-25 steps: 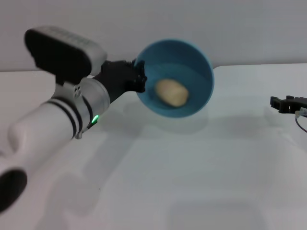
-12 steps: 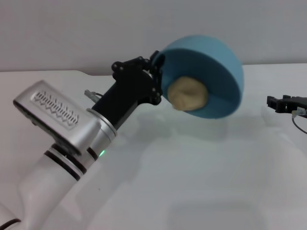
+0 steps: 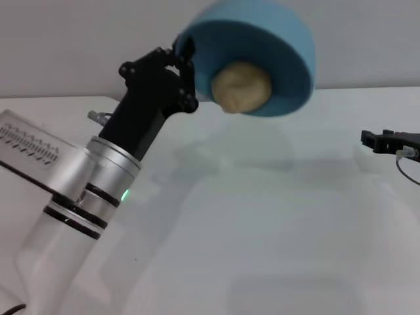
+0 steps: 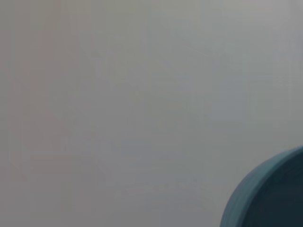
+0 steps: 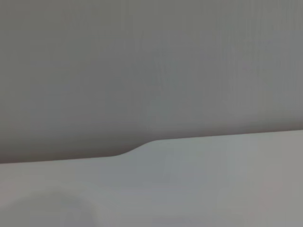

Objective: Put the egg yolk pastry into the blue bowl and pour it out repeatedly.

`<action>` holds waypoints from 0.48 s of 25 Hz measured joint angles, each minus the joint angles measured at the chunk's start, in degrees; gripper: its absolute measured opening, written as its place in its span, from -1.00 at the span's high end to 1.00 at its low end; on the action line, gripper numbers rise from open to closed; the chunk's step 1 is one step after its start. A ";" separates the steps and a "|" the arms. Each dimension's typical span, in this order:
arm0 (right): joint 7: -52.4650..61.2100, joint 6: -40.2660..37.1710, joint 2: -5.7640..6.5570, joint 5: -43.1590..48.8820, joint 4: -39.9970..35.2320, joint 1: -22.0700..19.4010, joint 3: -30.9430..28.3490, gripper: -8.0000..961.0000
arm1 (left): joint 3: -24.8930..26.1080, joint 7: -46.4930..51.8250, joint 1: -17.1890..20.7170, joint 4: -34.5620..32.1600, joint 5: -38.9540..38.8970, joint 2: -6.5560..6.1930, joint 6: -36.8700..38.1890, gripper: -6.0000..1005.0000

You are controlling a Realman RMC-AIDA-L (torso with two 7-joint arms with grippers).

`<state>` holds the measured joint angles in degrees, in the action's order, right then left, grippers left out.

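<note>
In the head view my left gripper point(image 3: 185, 49) is shut on the rim of the blue bowl point(image 3: 289, 46) and holds it high above the white table, tipped far over with its mouth facing down and toward me. The egg yolk pastry point(image 3: 241, 86), a pale tan ball, sits at the bowl's lower rim. A part of the bowl point(image 4: 270, 196) also shows in the left wrist view. My right gripper point(image 3: 377, 140) is parked low at the right edge, away from the bowl.
The white table point(image 3: 262, 216) lies below the bowl, with a grey wall behind it. The table's far edge point(image 5: 156, 140) shows in the right wrist view.
My left arm has lifted the bowl higher and turned it further over. The pastry has slid from the bowl's middle to its lower rim. The right arm has moved slightly to the left.
</note>
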<state>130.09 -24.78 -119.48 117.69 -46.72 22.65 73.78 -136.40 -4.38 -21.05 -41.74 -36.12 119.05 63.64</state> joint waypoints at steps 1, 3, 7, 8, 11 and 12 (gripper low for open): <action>-0.02 0.00 0.00 -0.01 -0.01 -0.03 0.03 0.15 | -0.58 0.09 -0.04 -0.01 -0.88 0.00 1.13 0.99; -0.06 0.00 0.02 -0.01 0.03 -0.08 0.14 0.15 | -1.67 0.17 -0.07 0.01 -2.55 0.01 3.22 0.99; -0.10 0.00 0.04 -0.01 0.15 -0.14 0.53 0.15 | -2.62 0.35 0.08 0.08 -4.32 0.04 5.77 0.99; -0.11 0.00 0.04 -0.01 0.13 -0.14 0.57 0.15 | -2.66 0.37 0.12 0.09 -4.39 0.04 5.98 0.99; -0.12 0.00 0.04 -0.01 0.04 -0.15 0.69 0.15 | -3.30 0.43 0.27 0.12 -4.50 0.04 7.43 0.99; -0.13 -0.01 0.04 -0.01 0.03 -0.16 0.71 0.15 | -3.63 0.43 0.31 0.12 -4.51 0.04 8.15 0.99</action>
<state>129.97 -24.79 -119.44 117.68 -46.69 22.49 74.49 -140.03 -3.95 -20.75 -41.62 -40.63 119.10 71.79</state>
